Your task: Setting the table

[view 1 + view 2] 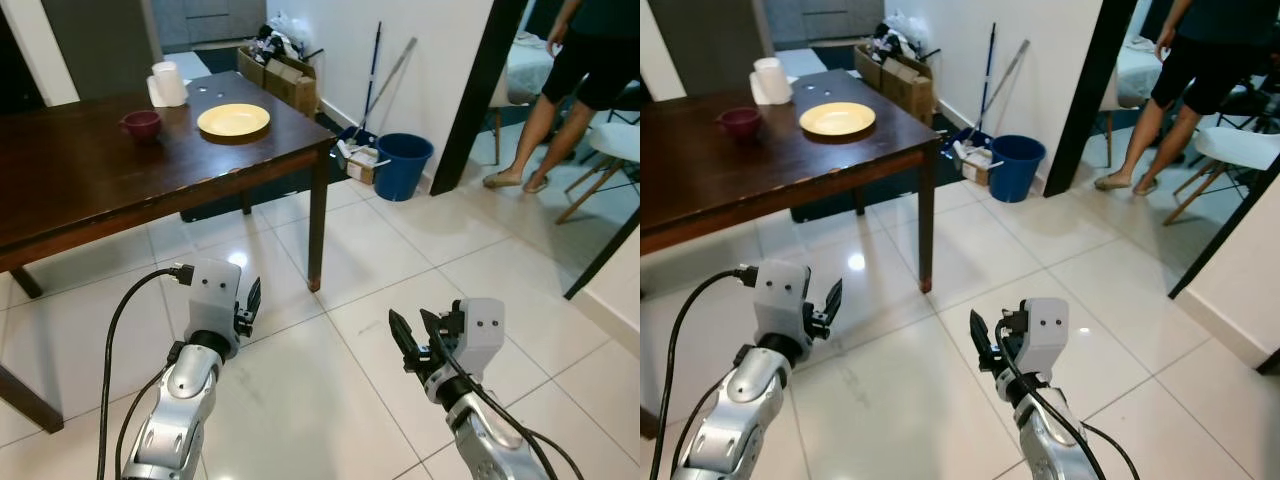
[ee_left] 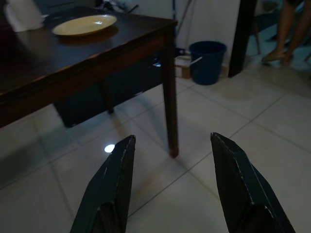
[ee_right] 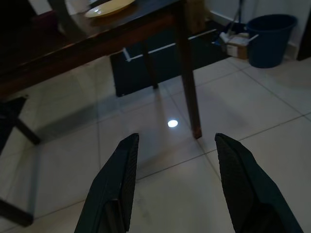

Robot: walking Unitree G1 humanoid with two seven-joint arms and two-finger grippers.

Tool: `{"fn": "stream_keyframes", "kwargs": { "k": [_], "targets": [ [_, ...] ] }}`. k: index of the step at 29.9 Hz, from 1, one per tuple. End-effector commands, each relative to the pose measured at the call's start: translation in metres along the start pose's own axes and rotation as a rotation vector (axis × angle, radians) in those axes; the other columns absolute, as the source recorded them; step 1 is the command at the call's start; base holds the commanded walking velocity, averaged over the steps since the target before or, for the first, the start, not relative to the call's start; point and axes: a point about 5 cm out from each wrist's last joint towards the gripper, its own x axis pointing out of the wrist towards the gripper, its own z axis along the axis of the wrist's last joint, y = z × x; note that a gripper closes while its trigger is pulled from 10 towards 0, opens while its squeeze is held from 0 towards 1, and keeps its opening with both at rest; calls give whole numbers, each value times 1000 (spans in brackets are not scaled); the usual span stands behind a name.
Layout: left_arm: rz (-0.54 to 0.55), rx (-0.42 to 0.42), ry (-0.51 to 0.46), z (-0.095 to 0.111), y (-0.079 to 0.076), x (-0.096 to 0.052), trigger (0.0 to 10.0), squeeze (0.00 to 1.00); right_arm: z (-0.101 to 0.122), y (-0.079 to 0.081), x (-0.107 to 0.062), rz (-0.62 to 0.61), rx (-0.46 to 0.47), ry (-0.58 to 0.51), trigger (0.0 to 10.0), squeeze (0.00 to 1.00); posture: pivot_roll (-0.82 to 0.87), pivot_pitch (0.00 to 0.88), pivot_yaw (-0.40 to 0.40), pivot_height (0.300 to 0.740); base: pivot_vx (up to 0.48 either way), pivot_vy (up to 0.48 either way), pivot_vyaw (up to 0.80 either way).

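While both arms hang over tiled floor, left gripper [image 1: 249, 303] and right gripper [image 1: 412, 340] spread, empty. Yellow plate [image 1: 233, 120], maroon cup [image 1: 141, 123] on table [image 1: 90, 185], well ahead-left. Judgement: step closer, square up to table edge, then reach.

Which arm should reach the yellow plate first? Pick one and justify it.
Left, probably. The left gripper hangs open beside the table that holds the yellow plate; the right gripper, also open, is farther out over the floor.

No readable text, label, brand, number or sign showing on anything in any view.
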Motion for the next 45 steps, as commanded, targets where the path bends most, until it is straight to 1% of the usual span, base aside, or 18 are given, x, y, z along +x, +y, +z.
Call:
{"fn": "stream_keyframes", "kwargs": {
  "k": [1, 12, 21, 22, 23, 24, 25, 26, 28, 30, 31, 33, 37, 45],
  "targets": [
    [-2, 13, 12, -4, 1, -2, 10000, 0, -1, 2, 1, 5, 7, 6, 10000, 0, -117, 0, 53, 740, 480, 0, 0],
    [-5, 19, -2, -1, 1, 0, 10000, 0, 0, 2, 3, 12, 0, 8, 10000, 0, -121, 0, 56, 740, 480, 0, 0],
    [-18, 12, -12, 1, -3, 5, 10000, 0, 0, 0, 1, 9, -11, 5, 10000, 0, -130, 0, 62, 740, 480, 0, 0],
    [-23, 10, -16, 2, -5, 6, 10000, 0, 3, 0, 2, 22, -52, -1, 10000, 0, -129, 0, 63, 740, 480, 0, 0],
    [-23, 10, -16, 2, -5, 6, 10000, 0, 3, 0, 2, 22, -52, -1, 10000, 0, -129, 0, 63, 740, 480, 0, 0],
    [-25, 9, -19, 3, -5, 6, 10000, 0, 6, 0, 3, 47, -123, -7, 10000, 0, -128, 0, 62, 740, 480, 0, 0],
    [-25, 9, -19, 3, -5, 6, 10000, 0, 6, 0, 3, 47, -123, -7, 10000, 0, -128, 0, 62, 740, 480, 0, 0],
    [-25, 9, -20, 3, -5, 7, 10000, 0, 6, 1, 3, 57, -152, -9, 10000, 0, -128, 0, 62, 740, 480, 0, 0],
    [-25, 8, -21, 3, -5, 7, 10000, 0, 9, 0, 4, 54, -157, -18, 10000, 0, -129, 0, 63, 740, 480, 0, 0],
    [-26, 8, -25, 4, -5, 8, 10000, 0, 17, -5, 7, 50, -200, -45, 10000, 0, -129, 0, 63, 740, 480, 0, 0],
    [-26, 8, -25, 4, -5, 8, 10000, 0, 17, -5, 7, 50, -200, -45, 10000, 0, -129, 0, 63, 740, 480, 0, 0],
    [-28, 6, -30, 4, -6, 9, 10000, 0, 26, -8, 9, 49, -229, -69, 10000, 0, -130, 0, 61, 740, 480, 0, 0],
    [-33, 4, -33, 4, -8, 9, 10000, 0, 33, -10, 10, 44, -240, -88, 10000, 0, -135, 0, 61, 740, 480, 0, 0],
    [-46, 0, -34, 3, -12, 9, 10000, 0, 35, -14, 11, 35, -257, -97, 10000, 0, -138, 0, 67, 740, 480, 0, 0]
  ]
}}
